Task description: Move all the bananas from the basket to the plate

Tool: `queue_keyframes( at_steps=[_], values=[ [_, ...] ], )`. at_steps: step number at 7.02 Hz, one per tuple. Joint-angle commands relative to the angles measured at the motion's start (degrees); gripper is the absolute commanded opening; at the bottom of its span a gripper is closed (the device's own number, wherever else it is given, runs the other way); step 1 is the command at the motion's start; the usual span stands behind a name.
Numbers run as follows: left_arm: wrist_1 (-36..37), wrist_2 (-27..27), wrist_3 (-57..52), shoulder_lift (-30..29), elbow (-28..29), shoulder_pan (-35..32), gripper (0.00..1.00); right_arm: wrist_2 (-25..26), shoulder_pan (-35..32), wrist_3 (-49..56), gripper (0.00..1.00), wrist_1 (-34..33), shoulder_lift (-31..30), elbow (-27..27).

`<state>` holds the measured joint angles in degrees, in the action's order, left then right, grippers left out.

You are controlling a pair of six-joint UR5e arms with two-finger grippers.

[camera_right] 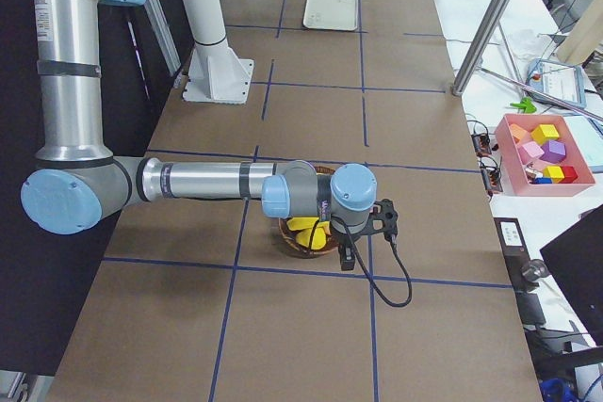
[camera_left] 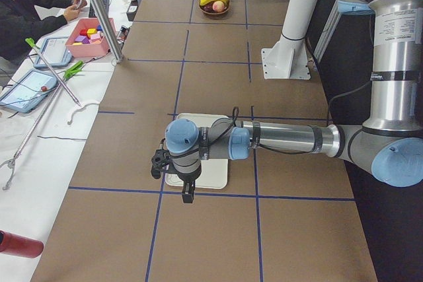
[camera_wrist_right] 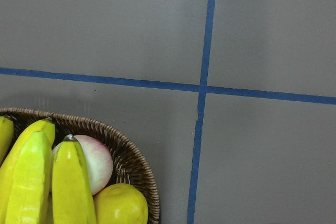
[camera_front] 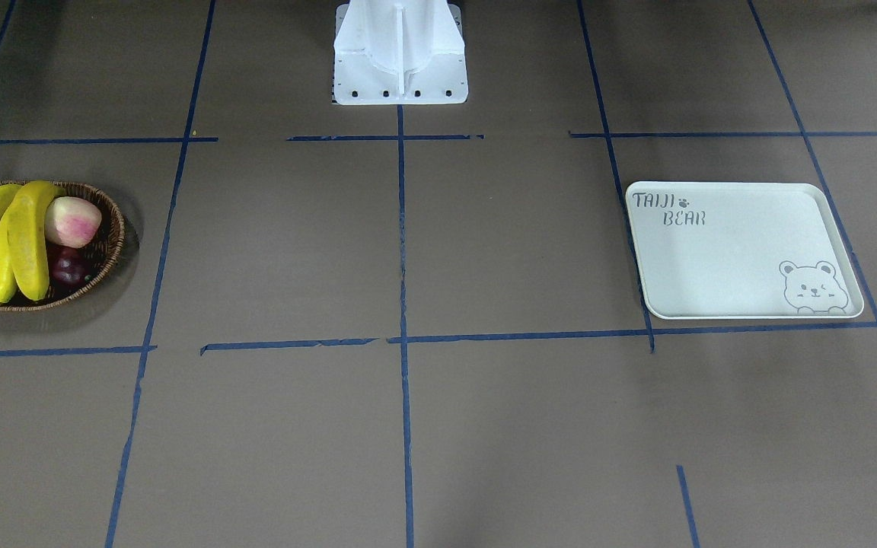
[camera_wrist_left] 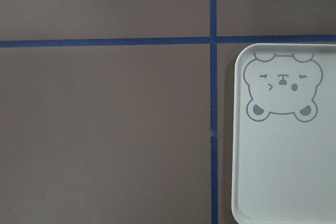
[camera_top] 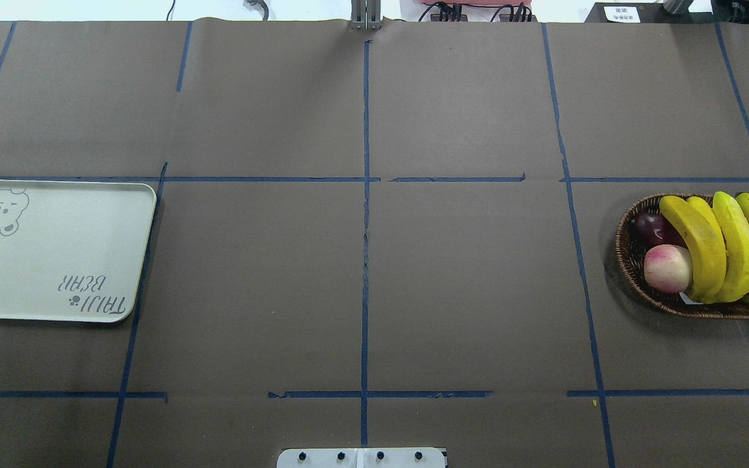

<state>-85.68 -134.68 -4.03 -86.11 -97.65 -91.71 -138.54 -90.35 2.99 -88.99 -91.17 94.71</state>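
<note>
Several yellow bananas [camera_top: 735,247] lie side by side in the dark wicker basket [camera_top: 628,260] at the table's right end, also seen from the front [camera_front: 27,236] and from the right wrist [camera_wrist_right: 68,182]. The pale plate [camera_top: 56,260] with its bear drawing lies bare at the left end; the left wrist view shows its corner [camera_wrist_left: 283,171]. My left gripper [camera_left: 187,196] hangs over the plate's edge [camera_left: 211,173]. My right gripper [camera_right: 346,256] hangs just beside the basket. Both show only in the side views, so I cannot tell if they are open or shut.
A pink-white peach [camera_top: 667,268] and a dark purple fruit [camera_top: 651,227] share the basket. The white robot pedestal [camera_front: 400,61] stands at mid-table. Beside the table are a seated person [camera_left: 33,11], a pink box of blocks [camera_left: 89,34] and a metal pole [camera_left: 99,11].
</note>
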Motion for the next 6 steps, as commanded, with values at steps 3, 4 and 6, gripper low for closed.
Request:
queue_keyframes(
  at_steps=[3,4,6],
  values=[
    [-1.0,-0.1,0.3,-1.9,-2.8,0.3,1.0,0.5,0.1,-0.7,1.0,-0.6,1.0,5.0],
    [-2.0,-0.1,4.5,-2.1,-2.5,0.5,1.0,-0.7,0.3,-0.9,1.0,-0.2,1.1,5.1],
    [-2.0,-0.1,5.6,-2.2,-3.9,0.5,1.0,-4.0,1.5,-1.0,1.0,0.1,0.5,5.3]
  ],
)
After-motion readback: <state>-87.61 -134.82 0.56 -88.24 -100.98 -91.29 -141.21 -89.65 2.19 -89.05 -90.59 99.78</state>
